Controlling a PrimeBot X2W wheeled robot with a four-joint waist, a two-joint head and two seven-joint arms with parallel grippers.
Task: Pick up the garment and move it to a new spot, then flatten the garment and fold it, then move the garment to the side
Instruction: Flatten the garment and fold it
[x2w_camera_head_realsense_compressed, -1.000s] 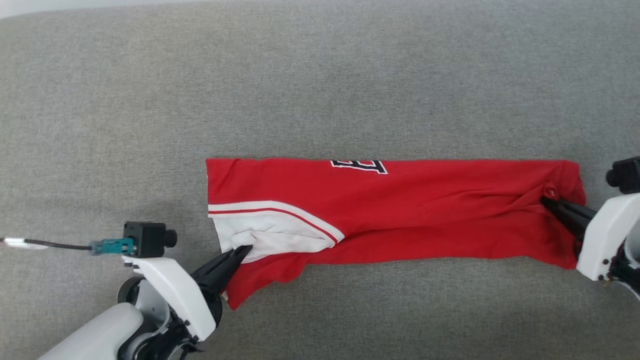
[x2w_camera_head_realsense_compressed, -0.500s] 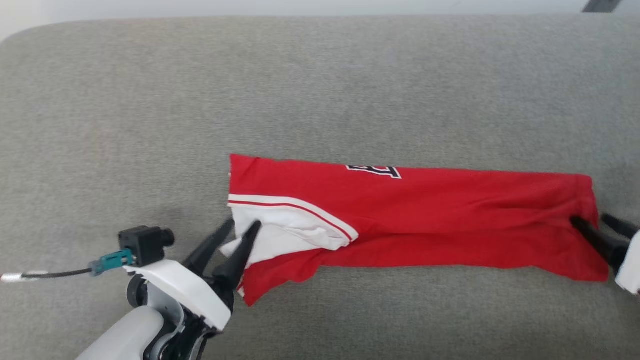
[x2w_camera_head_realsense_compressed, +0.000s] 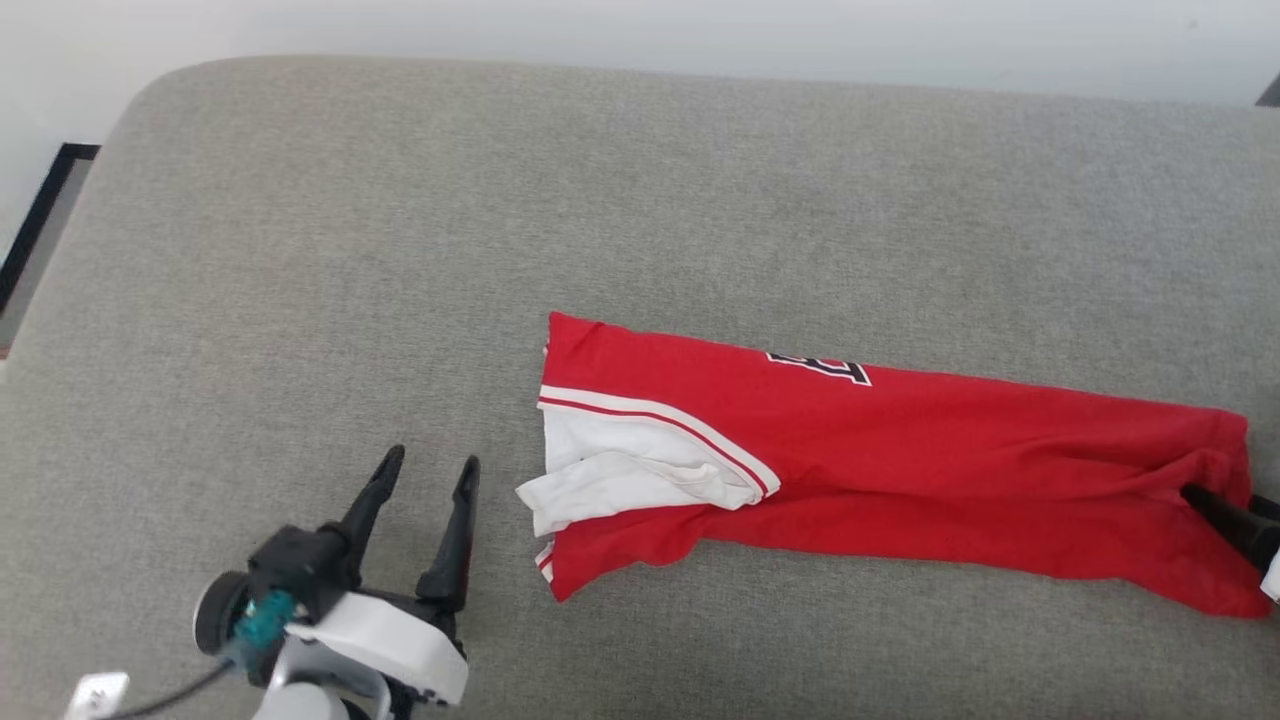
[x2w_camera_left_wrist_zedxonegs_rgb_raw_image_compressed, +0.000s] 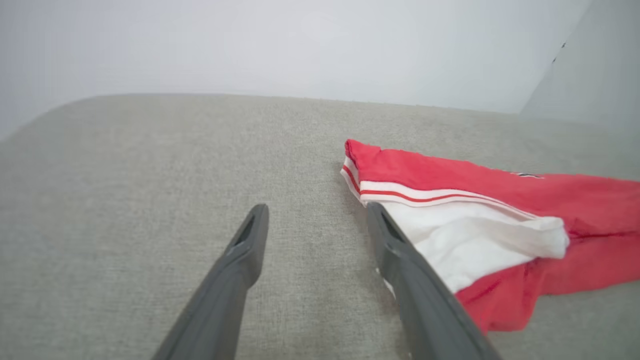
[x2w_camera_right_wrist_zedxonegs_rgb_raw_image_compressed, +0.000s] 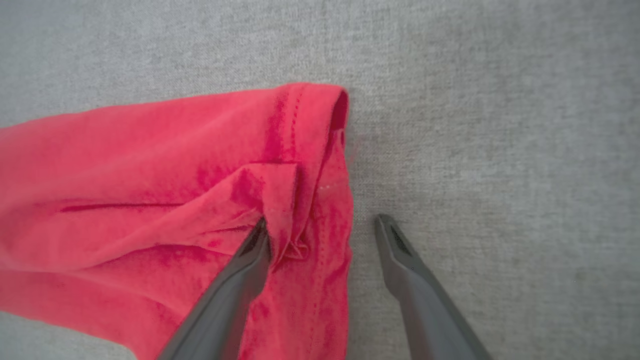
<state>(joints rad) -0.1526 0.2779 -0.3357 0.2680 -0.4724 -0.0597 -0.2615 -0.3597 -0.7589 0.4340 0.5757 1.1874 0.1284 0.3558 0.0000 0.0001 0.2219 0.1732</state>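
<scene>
The garment (x2w_camera_head_realsense_compressed: 900, 465) lies folded lengthwise as a long red strip on the grey cushion (x2w_camera_head_realsense_compressed: 400, 250), white sleeve (x2w_camera_head_realsense_compressed: 630, 470) on top at its left end and a bit of lettering (x2w_camera_head_realsense_compressed: 820, 368) on its far edge. My left gripper (x2w_camera_head_realsense_compressed: 432, 458) stands open just left of the sleeve, touching nothing; in the left wrist view the left gripper (x2w_camera_left_wrist_zedxonegs_rgb_raw_image_compressed: 317, 207) has bare cushion between its fingers and the garment (x2w_camera_left_wrist_zedxonegs_rgb_raw_image_compressed: 500, 200) to its right. My right gripper (x2w_camera_right_wrist_zedxonegs_rgb_raw_image_compressed: 321, 220) is open at the hem (x2w_camera_right_wrist_zedxonegs_rgb_raw_image_compressed: 300, 175), one finger on the wrinkled red cloth and the other on the cushion. In the head view the right gripper (x2w_camera_head_realsense_compressed: 1235, 515) is cut by the right border.
The cushion's rounded far edge (x2w_camera_head_realsense_compressed: 600, 70) meets a pale wall (x2w_camera_head_realsense_compressed: 640, 30). A dark frame (x2w_camera_head_realsense_compressed: 40, 210) shows past the cushion's left corner. Bare grey fabric stretches left of and beyond the garment.
Both grippers opened and let go, the left of the white sleeve, the right of the hem. The left gripper drew back to the left. The head camera moved, shifting the whole picture.
</scene>
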